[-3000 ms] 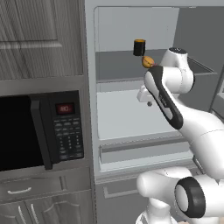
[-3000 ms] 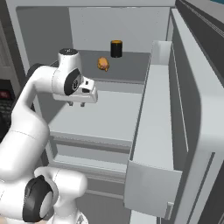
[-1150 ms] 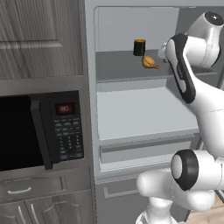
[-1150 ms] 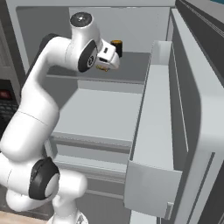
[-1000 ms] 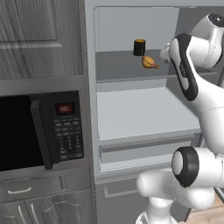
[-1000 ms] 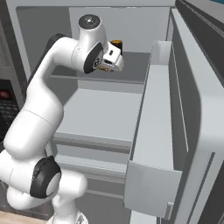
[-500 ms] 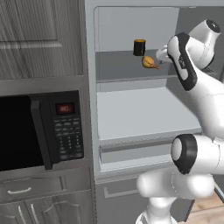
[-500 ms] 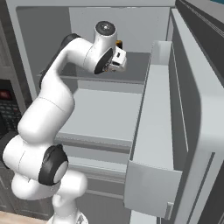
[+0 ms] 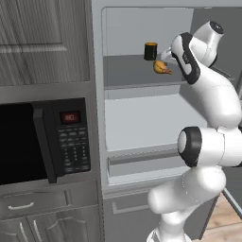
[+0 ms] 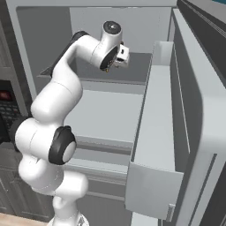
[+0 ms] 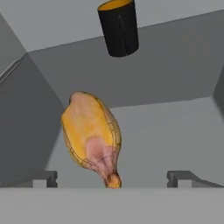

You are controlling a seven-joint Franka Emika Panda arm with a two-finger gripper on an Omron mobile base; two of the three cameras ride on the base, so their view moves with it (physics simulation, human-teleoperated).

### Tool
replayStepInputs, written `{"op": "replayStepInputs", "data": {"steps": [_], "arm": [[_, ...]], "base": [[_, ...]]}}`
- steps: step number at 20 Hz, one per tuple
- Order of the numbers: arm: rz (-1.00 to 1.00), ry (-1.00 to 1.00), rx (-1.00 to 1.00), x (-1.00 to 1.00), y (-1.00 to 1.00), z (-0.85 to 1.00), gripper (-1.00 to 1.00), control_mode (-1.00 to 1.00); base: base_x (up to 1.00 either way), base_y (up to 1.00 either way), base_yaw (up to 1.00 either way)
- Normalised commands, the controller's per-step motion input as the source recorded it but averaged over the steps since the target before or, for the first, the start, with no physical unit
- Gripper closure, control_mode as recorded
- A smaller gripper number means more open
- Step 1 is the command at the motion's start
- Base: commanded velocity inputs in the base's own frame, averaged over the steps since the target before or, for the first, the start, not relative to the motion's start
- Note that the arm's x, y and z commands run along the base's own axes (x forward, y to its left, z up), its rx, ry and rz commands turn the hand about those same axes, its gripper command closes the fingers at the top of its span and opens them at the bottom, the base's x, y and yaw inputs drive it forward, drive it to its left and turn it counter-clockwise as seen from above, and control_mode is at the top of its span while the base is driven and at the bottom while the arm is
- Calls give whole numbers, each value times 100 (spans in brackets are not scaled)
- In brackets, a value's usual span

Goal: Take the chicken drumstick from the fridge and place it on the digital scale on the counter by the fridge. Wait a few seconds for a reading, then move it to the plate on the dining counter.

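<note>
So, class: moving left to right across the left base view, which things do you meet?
Black microwave with red display → black cylindrical jar → glossy orange-brown chicken drumstick → white robot arm.

I see the fridge (image 10: pixel 106 110) open, its door (image 10: pixel 176 132) swung out to the right with a door bin (image 10: pixel 154 185) at its inner face. My arm (image 10: pixel 57 106) reaches up into the upper shelf (image 10: pixel 137 73). The gripper's (image 10: pixel 115 64) jaws are open.
</note>
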Motion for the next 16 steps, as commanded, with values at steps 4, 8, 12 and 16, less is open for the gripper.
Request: {"op": "replayStepInputs", "data": {"steps": [4, 8, 12, 16], "arm": [[0, 16, -14, 42, 34, 0, -100, -100], [0, 4, -5, 27, 14, -17, -100, -100], [0, -5, 0, 0, 0, -16, -100, -100], [0, -1, 0, 0, -2, -7, -100, -100]], "base": [[0, 0, 0], [0, 0, 0], [0, 0, 0], [0, 0, 0]]}}
